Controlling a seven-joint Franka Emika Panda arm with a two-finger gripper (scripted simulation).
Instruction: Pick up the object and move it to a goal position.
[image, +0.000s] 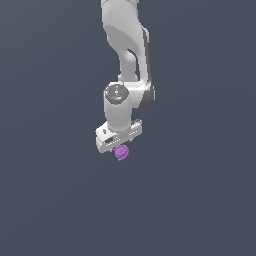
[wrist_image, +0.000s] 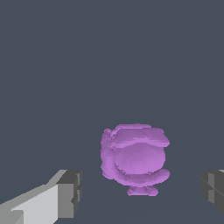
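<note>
Between the spread claw (wrist_image: 140, 197) fingers, the object (wrist_image: 134, 159).

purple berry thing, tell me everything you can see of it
The purple berry-like object is small, roundish and lumpy, with stacked ridges and a little nub at one end, matte like plastic. It sits on the plain grey surface, just under the white gripper. In the wrist view it lies between the open fingers, touching neither.

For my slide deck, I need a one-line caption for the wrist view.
Open pincer straddles the purple lumpy object, its fingers clear of it on both sides.
</note>
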